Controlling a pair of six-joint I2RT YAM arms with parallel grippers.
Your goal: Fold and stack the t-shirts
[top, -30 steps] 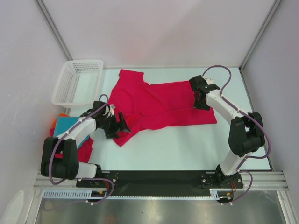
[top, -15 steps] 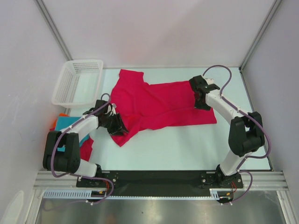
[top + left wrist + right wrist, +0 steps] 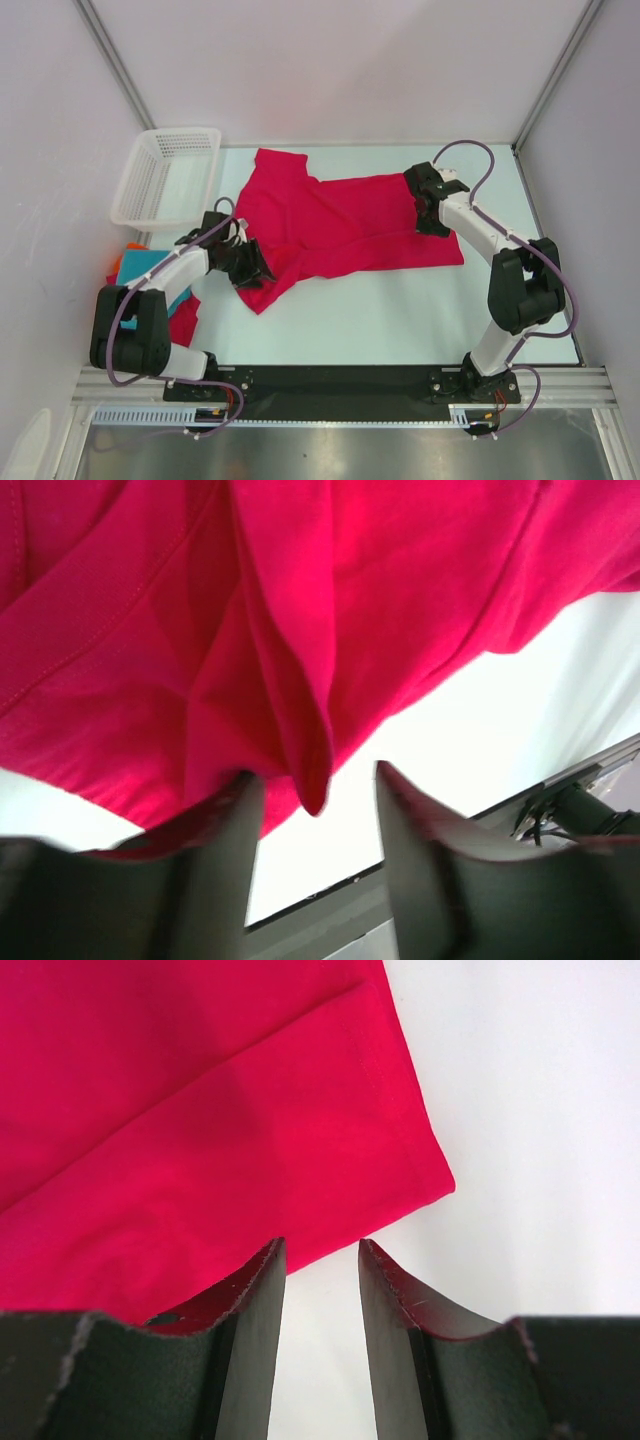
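Left gripper (image 3: 315, 777), 9 o'clock, stands half-closed about a shirt (image 3: 335, 225) fold, grip unconfirmed; right gripper (image 3: 322, 1250), 2 o'clock, stands part-open, empty.

Pale mint-white table (image 3: 400, 310) sits mid-scene, matte top, evenly lit (shadows soft and faint). Behind the table: plain white back wall (image 3: 330, 70). To the table's left & right: a white left panel (image 3: 40, 150) and right panel (image 3: 610, 150), each meeting the back wall along slanted aluminium posts (image 3: 112, 60). At the table's near edge: black plate (image 3: 340, 385) on a silver rail (image 3: 570, 382), w/ a brushed steel surface (image 3: 340, 455) just past it, showing dull reflections.
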